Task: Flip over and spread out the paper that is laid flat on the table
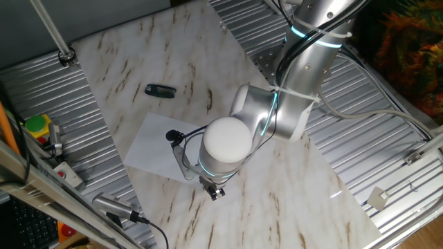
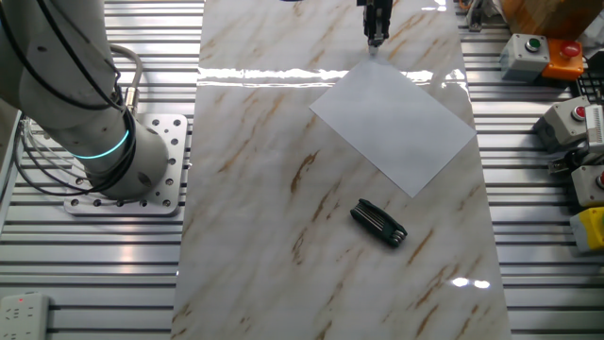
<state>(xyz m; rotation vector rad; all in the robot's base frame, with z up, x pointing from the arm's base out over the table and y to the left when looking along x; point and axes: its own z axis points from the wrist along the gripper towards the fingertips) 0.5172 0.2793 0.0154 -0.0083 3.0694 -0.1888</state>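
The white paper (image 1: pixel 154 144) lies flat on the marble table (image 1: pixel 131 55), one corner under my wrist. In the other fixed view the paper (image 2: pixel 393 123) sits at the far right of the table (image 2: pixel 255 189). My gripper (image 1: pixel 217 192) points down at the paper's corner and pinches it. In the other fixed view the gripper (image 2: pixel 376 40) is at the top edge, its fingers together, close above the table at the paper's far corner. I cannot tell whether the tips touch the table.
A black folding tool (image 1: pixel 160 90) lies on the table beside the paper, also seen in the other fixed view (image 2: pixel 378 223). Button boxes (image 2: pixel 564 121) and cables sit on the ribbed metal panel (image 2: pixel 538 236). A slanted pole (image 1: pixel 61 48) stands at the table's corner. The arm's base (image 2: pixel 113 161) is bolted on the opposite panel.
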